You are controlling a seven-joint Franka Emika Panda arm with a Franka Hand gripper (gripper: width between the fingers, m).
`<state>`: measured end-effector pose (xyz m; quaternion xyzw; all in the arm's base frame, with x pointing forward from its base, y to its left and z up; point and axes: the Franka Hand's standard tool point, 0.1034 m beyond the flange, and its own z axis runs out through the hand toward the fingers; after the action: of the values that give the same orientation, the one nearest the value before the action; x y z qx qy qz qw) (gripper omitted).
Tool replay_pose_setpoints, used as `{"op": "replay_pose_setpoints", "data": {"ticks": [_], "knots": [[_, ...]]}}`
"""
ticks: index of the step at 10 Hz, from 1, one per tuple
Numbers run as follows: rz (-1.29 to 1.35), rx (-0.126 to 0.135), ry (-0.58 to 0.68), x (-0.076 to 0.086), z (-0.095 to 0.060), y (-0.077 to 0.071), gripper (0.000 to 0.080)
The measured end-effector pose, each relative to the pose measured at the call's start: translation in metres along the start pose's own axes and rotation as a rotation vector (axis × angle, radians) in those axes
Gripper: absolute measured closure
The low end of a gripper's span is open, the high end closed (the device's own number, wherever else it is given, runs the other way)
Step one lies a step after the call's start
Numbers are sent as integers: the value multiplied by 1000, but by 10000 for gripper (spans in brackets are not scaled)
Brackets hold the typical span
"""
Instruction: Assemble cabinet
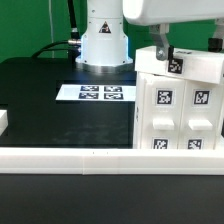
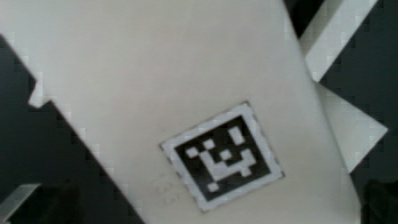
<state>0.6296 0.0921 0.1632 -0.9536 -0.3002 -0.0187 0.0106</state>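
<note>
Counts: one cabinet [image 1: 180, 100], one arm with one gripper [image 1: 163, 52], one marker board [image 1: 101, 93], one long white rail [image 1: 70, 160] across the front, one small white block [image 1: 3, 121] at the exterior view's left edge.
Tags counted: four on the marker board; five or so visible on the cabinet in the exterior view; one on the white panel [image 2: 178, 120] filling the wrist view.
Cabinet, look: large, white, boxy, made of flat panels; front face split into square sections, each with a black-and-white tag; another tag [image 1: 175, 66] on the upper part near the gripper.
Cabinet, place: on the black table [image 1: 50, 100], at the exterior view's right, just behind the rail and beside the marker board; appears to sit flat, upper panel slightly tilted.
Gripper, place: directly above the cabinet's top edge, dark finger [image 1: 161, 53] reaching down to it.
Gripper, fingers: spread, not clenched or grasping.
Cut off: cabinet's right side and the arm's upper part run out of the exterior view; the small block only partly in view.
Hard to make out: wrist view blurred, only a tagged [image 2: 224, 156] white surface against dark background.
</note>
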Motion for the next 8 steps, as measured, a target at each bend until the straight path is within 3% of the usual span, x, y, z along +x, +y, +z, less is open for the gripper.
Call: {"op": "replay_pose_setpoints", "data": {"ticks": [3, 8], "knots": [[-145, -26, -11, 2, 2, -3, 2], [-123, -26, -13, -1, 8, -6, 2]]}}
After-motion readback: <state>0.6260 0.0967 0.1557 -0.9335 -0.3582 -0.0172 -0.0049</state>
